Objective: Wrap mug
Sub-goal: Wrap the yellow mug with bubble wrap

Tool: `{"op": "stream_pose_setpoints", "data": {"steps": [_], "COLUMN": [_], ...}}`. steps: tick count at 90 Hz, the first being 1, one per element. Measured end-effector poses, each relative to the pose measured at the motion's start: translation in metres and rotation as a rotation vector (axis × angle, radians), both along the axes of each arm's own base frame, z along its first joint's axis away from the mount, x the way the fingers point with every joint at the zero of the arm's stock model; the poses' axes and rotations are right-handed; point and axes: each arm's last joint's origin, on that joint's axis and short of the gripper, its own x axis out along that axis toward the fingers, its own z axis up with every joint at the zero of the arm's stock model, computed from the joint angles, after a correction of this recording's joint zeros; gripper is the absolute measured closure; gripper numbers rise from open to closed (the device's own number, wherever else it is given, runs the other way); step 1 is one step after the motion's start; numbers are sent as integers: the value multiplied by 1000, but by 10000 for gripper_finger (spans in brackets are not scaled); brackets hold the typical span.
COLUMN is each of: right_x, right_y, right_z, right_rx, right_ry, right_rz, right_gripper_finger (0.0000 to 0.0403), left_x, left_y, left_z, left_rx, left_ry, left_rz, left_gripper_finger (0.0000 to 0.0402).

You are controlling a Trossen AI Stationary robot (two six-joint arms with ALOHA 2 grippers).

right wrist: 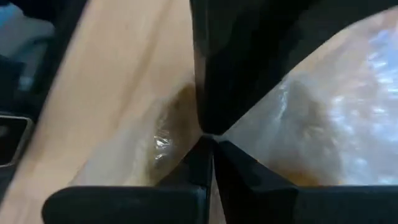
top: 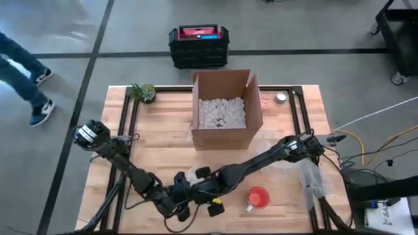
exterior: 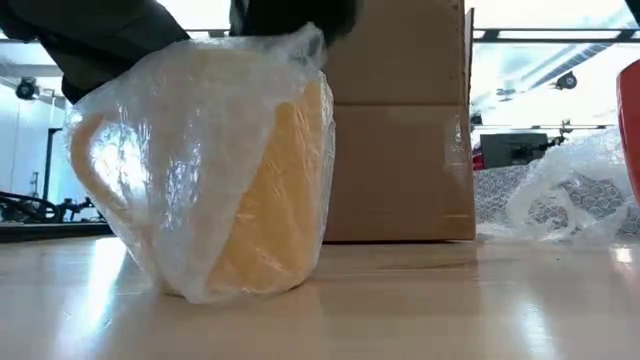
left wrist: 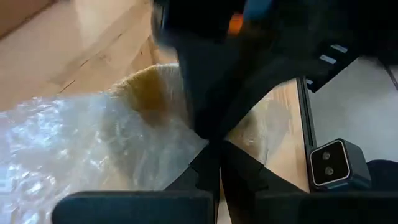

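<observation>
A yellow mug (exterior: 270, 190) stands on the table (exterior: 420, 300) near its front edge, lying inside a sheet of clear bubble wrap (exterior: 170, 130). The wrap is pulled up over the mug's top. Both grippers meet above it, tip to tip. My left gripper (left wrist: 214, 165) comes from the table's left and my right gripper (right wrist: 209, 155) from the right. Each is shut on the wrap. In the high view the arms (top: 196, 189) hide the mug. My left gripper pinches a gathered part of the bubble wrap (left wrist: 186, 149) between its two shut fingers, over the mug's top. How many layers it holds cannot be told. The wrapped mug stands with its base on the table. My right gripper pinches the bubble wrap (right wrist: 249, 134) between its two shut fingers, right against the left gripper's tips. The wrap spreads down from there over the mug's side. The other gripper hides the far side of the hold.
An open cardboard box (top: 225, 111) with white packing fill stands behind the mug. A red mug (top: 258, 197) sits to the right near the front edge. More bubble wrap (top: 310, 179) lies at the right. A small plant (top: 144, 91) stands at the far left corner.
</observation>
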Motion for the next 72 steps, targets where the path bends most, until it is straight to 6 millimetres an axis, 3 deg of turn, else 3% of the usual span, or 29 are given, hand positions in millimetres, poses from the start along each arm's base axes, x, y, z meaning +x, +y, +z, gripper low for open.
{"op": "stream_pose_setpoints", "data": {"steps": [18,36,54,64,72], "right_x": [3,3,4,4,4], "right_y": [-1,1,1,1,1], "right_z": [-12,-6,-5,-5,-5], "right_rx": [0,4,15,17,17], "right_ry": [16,-7,-7,-10,-11], "right_rz": [-5,5,17,17,17], "right_gripper_finger": [401,401,401,401,401], "left_x": [-5,-33,-57,-51,-40], "left_y": [1,6,28,38,36], "left_z": [16,42,28,14,13], "left_rx": [-77,-124,-5,45,41], "left_ry": [37,128,206,135,40], "left_rz": [-100,-88,204,287,250], "left_gripper_finger": [401,401,401,401,401]}}
